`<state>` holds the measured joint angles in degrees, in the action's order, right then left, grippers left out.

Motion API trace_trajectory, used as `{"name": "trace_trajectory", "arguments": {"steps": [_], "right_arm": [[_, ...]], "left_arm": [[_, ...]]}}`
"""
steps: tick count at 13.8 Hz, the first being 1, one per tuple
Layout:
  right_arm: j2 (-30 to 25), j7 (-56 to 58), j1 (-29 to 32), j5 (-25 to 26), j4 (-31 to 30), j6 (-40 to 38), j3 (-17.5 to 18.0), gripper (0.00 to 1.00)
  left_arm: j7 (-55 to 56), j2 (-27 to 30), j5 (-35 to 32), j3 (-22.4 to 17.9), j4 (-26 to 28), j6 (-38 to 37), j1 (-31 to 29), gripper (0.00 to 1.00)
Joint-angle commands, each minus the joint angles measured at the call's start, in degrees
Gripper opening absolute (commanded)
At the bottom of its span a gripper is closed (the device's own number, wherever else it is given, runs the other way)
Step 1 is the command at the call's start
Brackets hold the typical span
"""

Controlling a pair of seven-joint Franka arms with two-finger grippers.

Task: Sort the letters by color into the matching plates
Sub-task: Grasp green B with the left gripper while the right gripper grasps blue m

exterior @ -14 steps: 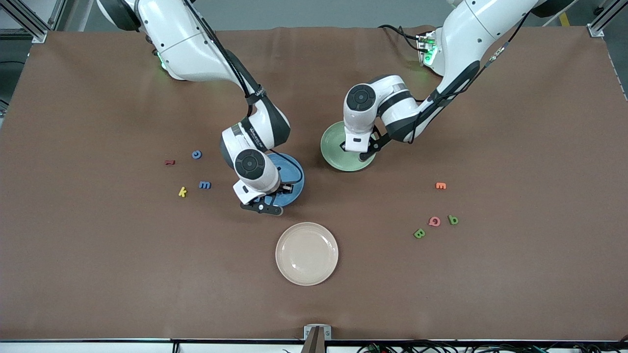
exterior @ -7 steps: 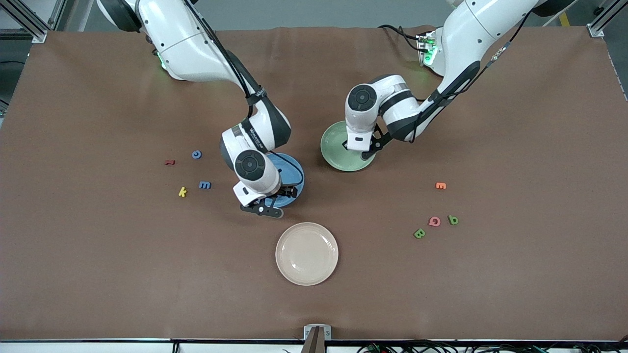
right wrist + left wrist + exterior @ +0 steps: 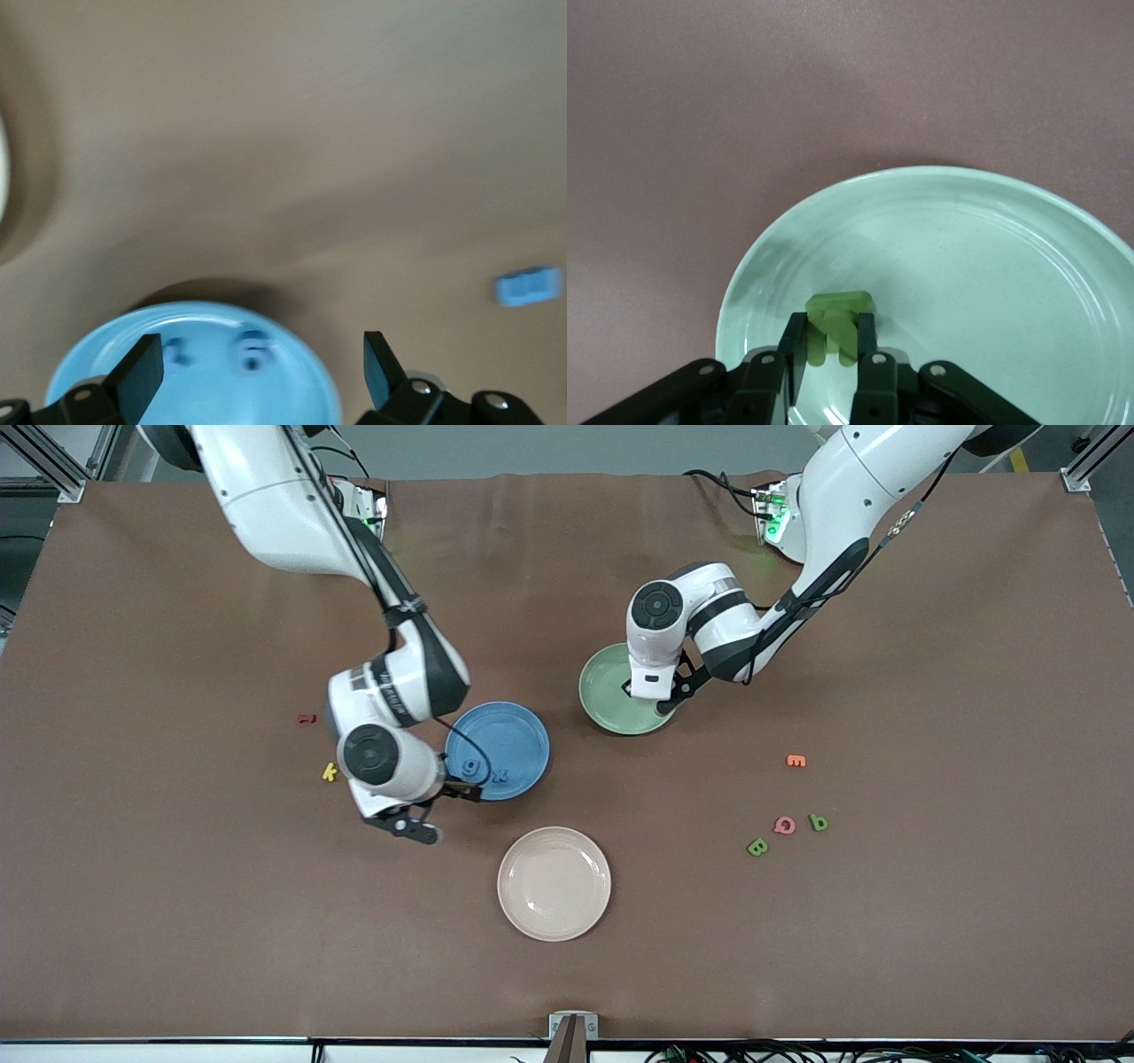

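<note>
Letters and plates on the brown table, two arms at work

Yellow letter k (image 3: pixel 330 772) and red letter (image 3: pixel 306 718) lie toward the right arm's end of the table, the red one farther from the front camera. Right gripper (image 3: pixel 438 808) hangs just beside the blue plate (image 3: pixel 509 731), on its side toward the right arm's end; jaws wide apart, empty. Blue plate holds two blue letters, a g (image 3: pixel 475 766) and an x (image 3: pixel 500 774), side by side. One more blue letter (image 3: pixel 529 286) lies on the bare cloth in the right wrist view. Cream plate (image 3: pixel 554 883), nearer the front camera than the blue plate. Green plate (image 3: pixel 602 691), beside the blue plate toward the left arm's end. Left gripper (image 3: pixel 830 350) sits over the green plate, jaws closed on a green letter (image 3: pixel 835 320) held just above the plate's floor. Toward the left arm's end: orange letter (image 3: pixel 796 761); nearer the camera, green B (image 3: pixel 757 847), pink letter (image 3: pixel 784 825), green b (image 3: pixel 819 823), close together in a loose row.
</note>
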<state>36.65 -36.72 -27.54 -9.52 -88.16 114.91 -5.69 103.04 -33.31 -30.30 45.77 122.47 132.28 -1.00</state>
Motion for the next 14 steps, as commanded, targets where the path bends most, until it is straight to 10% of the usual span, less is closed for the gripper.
{"name": "trace_trajectory", "arguments": {"steps": [1,3,14], "right_arm": [[-3.9,5.9,3.1,0.3,-4.1,-1.6,0.2,1.00],[-5.9,8.0,3.6,4.3,-6.9,-1.4,0.0,1.00],[-13.9,24.6,10.8,5.3,-34.4,28.0,0.1,1.00]], "left_arm": [[1.2,-0.2,-0.9,-0.3,-0.1,0.0,-0.2,0.44],[2.1,-0.4,-0.9,-0.3,-1.3,0.0,-0.2,1.00],[-5.0,1.0,-0.9,-0.2,-10.9,-0.6,-4.2,1.00]]}}
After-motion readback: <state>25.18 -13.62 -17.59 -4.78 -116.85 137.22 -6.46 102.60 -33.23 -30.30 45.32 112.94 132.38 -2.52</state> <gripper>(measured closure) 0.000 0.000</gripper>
